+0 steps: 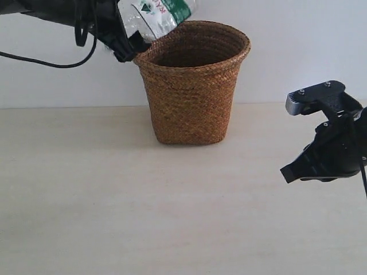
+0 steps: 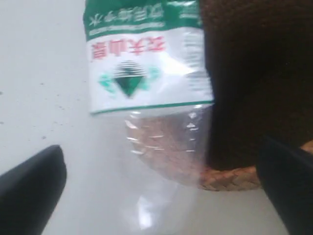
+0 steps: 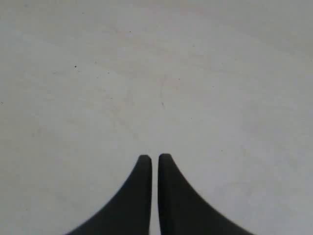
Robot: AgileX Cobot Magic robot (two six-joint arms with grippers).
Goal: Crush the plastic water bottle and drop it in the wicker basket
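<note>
Here, bottle (image 1: 160,14) at basket (image 1: 192,97) rim.

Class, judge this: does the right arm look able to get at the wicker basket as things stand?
Probably yes. Only bare table lies between the right gripper and the wicker basket; the left gripper and plastic water bottle crowd only the rim's opposite side.

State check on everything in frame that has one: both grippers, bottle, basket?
left gripper: open, fingers wide apart, clear of the bottle on both sides.
right gripper: shut, empty, over bare table.
plastic water bottle: looks crumpled, in the air at the basket's rim, not yet inside.
wicker basket: upright on the table, contents not visible.
</note>
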